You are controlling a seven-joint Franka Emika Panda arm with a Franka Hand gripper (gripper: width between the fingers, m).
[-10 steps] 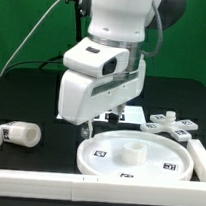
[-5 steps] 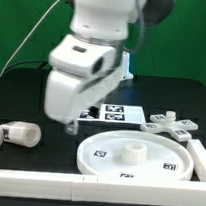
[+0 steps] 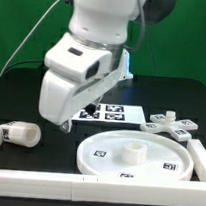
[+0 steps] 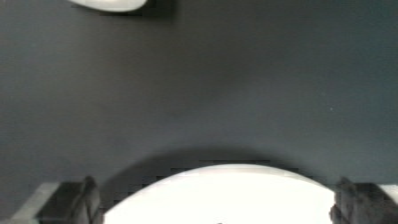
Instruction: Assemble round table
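Note:
The large round disc (image 3: 137, 160) lies flat on the table, with a raised hub at its centre. The short cylinder leg (image 3: 21, 134) lies on its side at the exterior view's left. The cross-shaped foot piece (image 3: 170, 123) lies behind the disc at the right. My gripper (image 3: 67, 126) hangs above the dark table between the leg and the disc, open and empty. In the wrist view the fingers (image 4: 71, 202) stand wide apart, the disc's rim (image 4: 222, 192) shows between them, and the leg (image 4: 111, 5) is at the far edge.
The marker board (image 3: 112, 113) lies behind the disc. A long white border wall (image 3: 35, 176) runs along the front and another (image 3: 199, 159) runs along the right. Dark table shows between the leg and the disc.
My arm has swung from above the disc toward the exterior view's left, nearer the leg. The gripper stays open. The parts have not moved.

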